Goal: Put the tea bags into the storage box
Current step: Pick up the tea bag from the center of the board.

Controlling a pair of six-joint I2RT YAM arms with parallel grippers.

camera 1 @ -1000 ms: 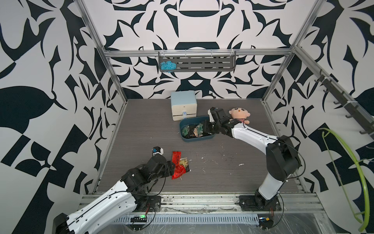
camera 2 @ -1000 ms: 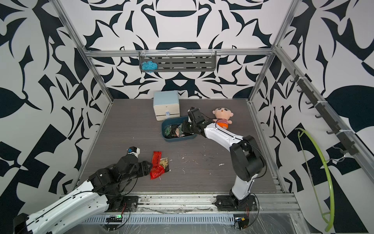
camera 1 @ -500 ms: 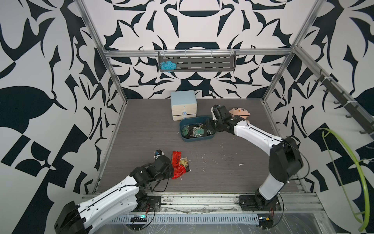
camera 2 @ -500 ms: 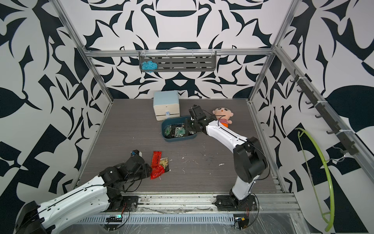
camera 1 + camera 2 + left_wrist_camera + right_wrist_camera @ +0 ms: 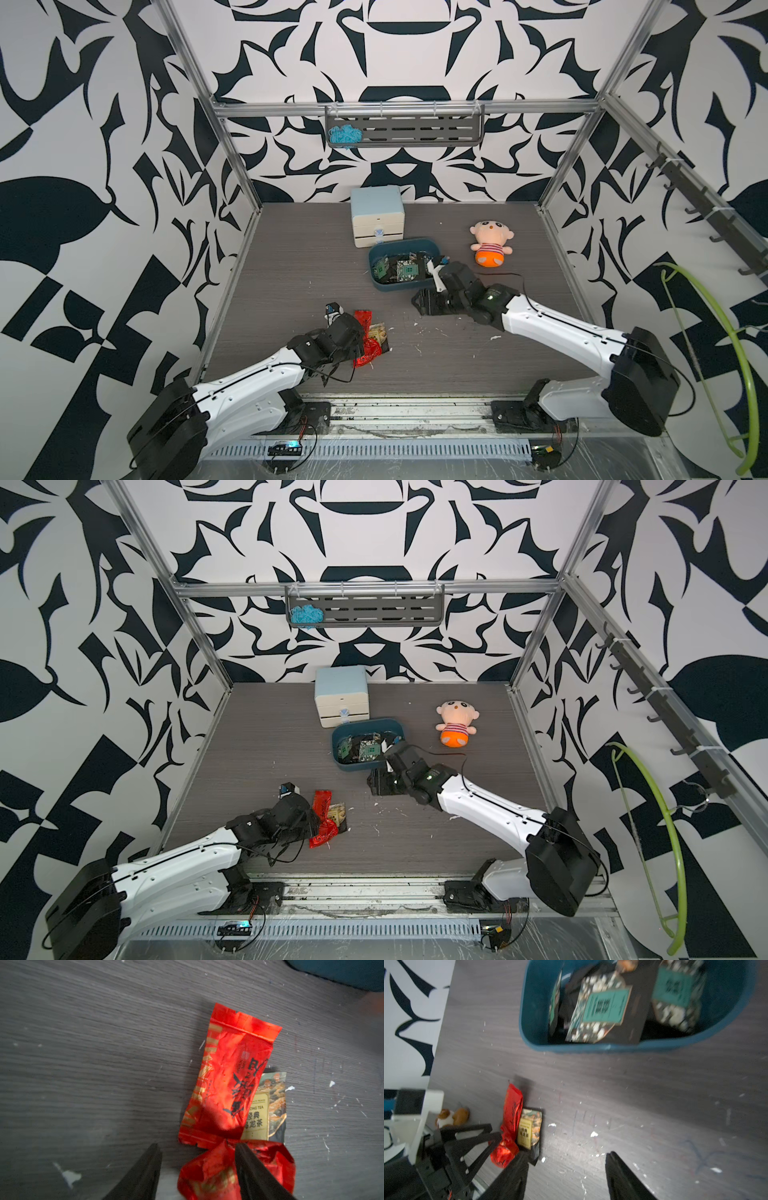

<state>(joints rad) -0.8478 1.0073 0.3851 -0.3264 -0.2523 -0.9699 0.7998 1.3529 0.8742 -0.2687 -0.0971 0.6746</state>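
Overhead, in both top views: dark wood-grain table (image 5: 291,257) (image 5: 257,746) inside b/w patterned walls. Teal storage box (image 5: 395,287) (image 5: 357,766) toward the back, just in front of pale blue drawer cabinet (image 5: 377,216). Inside it, several tea bags (image 5: 405,269) (image 5: 368,748), black w/ teal labels. Plush doll (image 5: 490,245) apart from the box, on the right arm's side. Right gripper (image 5: 417,305) (image 5: 376,785) well above bare table, just beside the box's near edge and outside it; jaw gap hard to judge from up here. Left gripper (image 5: 360,347) (image 5: 313,827) front-left, at three loose sachets: long red sachet (image 5: 363,318) (image 5: 322,804), tan sachet (image 5: 379,332) (image 5: 337,812) touching it, crumpled red sachet (image 5: 370,353) (image 5: 324,835) nearest the arm.

Left wrist view: left gripper (image 5: 197,1145) w/ jaws apart, fairly wide, not clamped. One of its fingers (image 5: 145,1174) over bare table, the other over the crumpled red sachet (image 5: 207,1167), some foil lying in the gap. Long red sachet (image 5: 226,1076) flat just past the tips, overlapping the tan sachet (image 5: 268,1109). Blurred corner of storage box (image 5: 342,972) at frame edge.

Right wrist view: right gripper (image 5: 566,1154) w/ jaws spread wide, only table between them. Storage box (image 5: 591,1048) beyond, tea bags (image 5: 604,1007) piled inside, some leaning on edge. Off to one side, long red sachet (image 5: 512,1105), tan sachet (image 5: 529,1126) and crumpled red sachet (image 5: 503,1153), w/ left gripper (image 5: 496,1132) at the crumpled one.
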